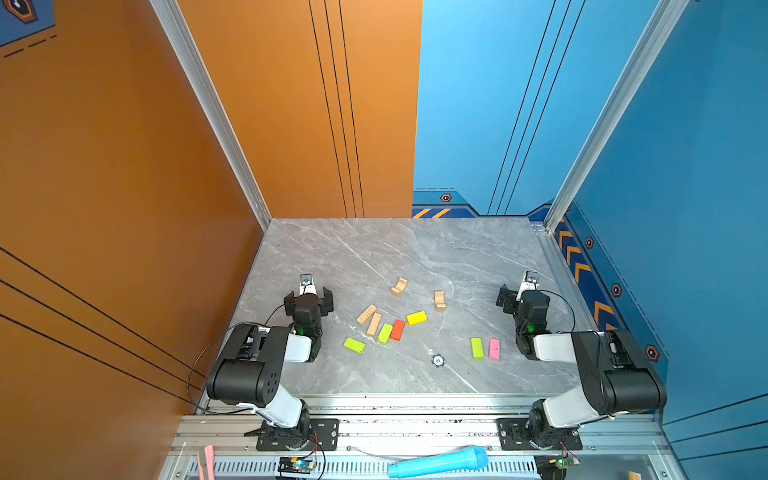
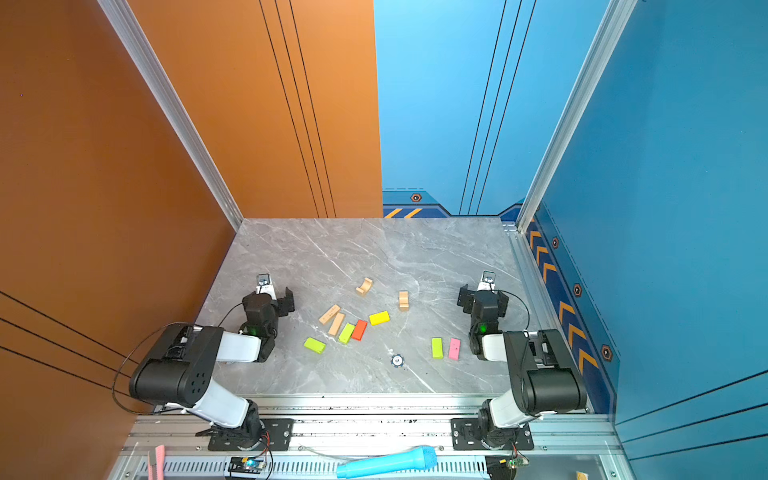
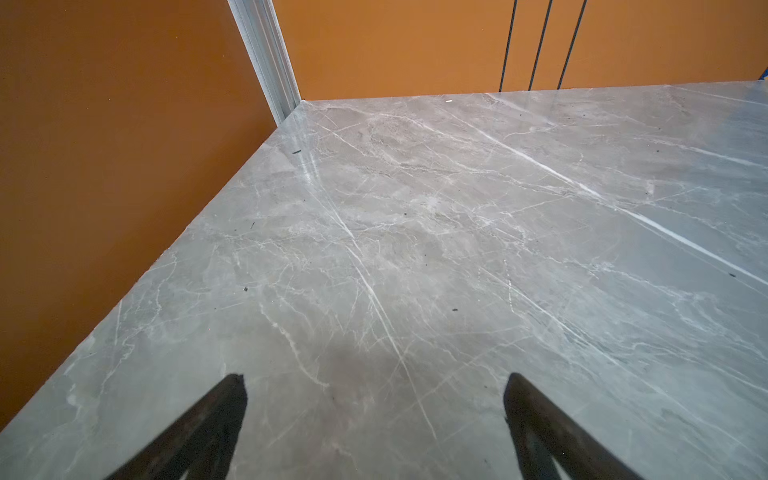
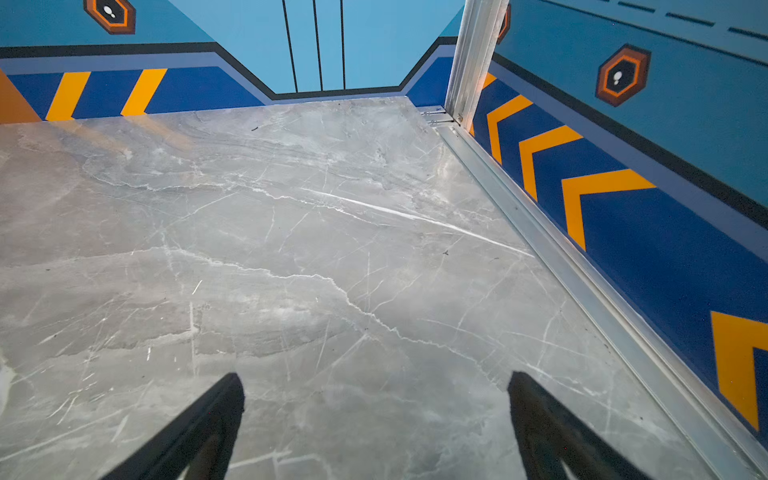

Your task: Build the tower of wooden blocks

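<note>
While left hand [image 3: 376, 377] and right hand [image 4: 376, 375] gape empty, the wood blocks [image 1: 397, 329] lie scattered mid-frame, unstacked; a round token [image 1: 437, 360] below.

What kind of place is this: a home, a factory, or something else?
Probably a robot test cell, not a home. A left arm and a right arm are bolted to an aluminium rail, printed wall panels enclose the marble-look tabletop, and toy wood blocks lie scattered there.

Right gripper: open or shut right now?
Open. The right gripper shows its fingers wide apart in the wrist view, with only bare table between them; nothing is held.
</note>
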